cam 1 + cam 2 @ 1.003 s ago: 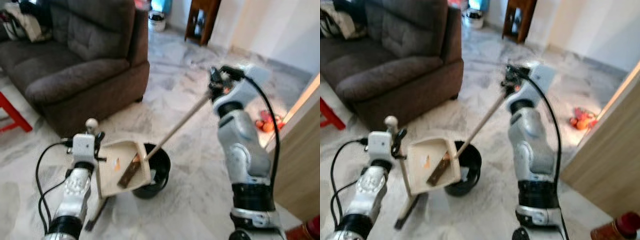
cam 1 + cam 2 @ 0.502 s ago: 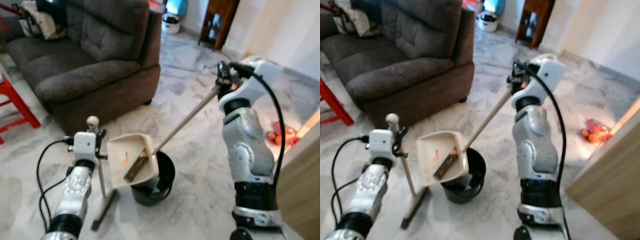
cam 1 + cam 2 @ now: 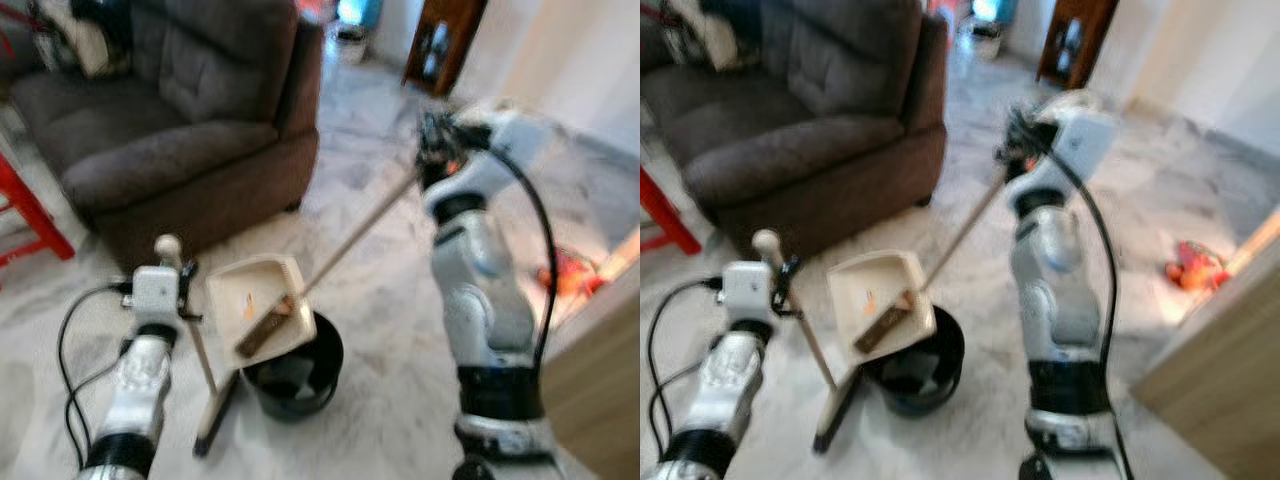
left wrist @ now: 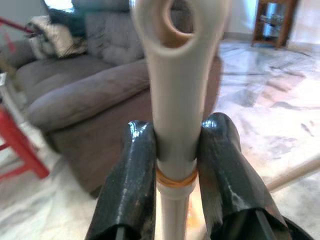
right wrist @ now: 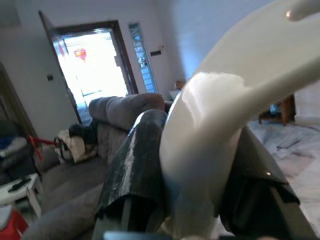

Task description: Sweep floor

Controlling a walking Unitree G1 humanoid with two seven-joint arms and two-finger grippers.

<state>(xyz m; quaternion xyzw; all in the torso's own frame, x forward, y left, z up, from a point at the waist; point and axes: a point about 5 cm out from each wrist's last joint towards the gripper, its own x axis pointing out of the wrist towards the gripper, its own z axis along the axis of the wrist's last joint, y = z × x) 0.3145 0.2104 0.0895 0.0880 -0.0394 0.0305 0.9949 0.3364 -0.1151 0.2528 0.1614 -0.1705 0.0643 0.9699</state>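
Observation:
My left gripper [image 3: 183, 292] is shut on the cream broom handle [image 4: 176, 95], just below its hanging hole. The broom stands tilted, with its dark head [image 3: 214, 422] on the marble floor. My right gripper [image 3: 436, 152] is raised at chest height, shut on the top of the dustpan's long handle [image 5: 210, 125]. The cream dustpan [image 3: 254, 303] hangs tilted over the black bin [image 3: 296, 378], with a brown strip and an orange mark on it.
A brown sofa [image 3: 170, 110] stands at the far left with a red stool [image 3: 35, 215] beside it. A wooden panel [image 3: 610, 370] rises close on the right, with orange toys [image 3: 570, 275] on the floor by it. A dark cabinet [image 3: 440, 45] is at the back.
The whole picture has shifted and blurred, so the camera moved. Both grippers keep their hold. The dustpan sits slightly higher over the bin's rim than a second ago.

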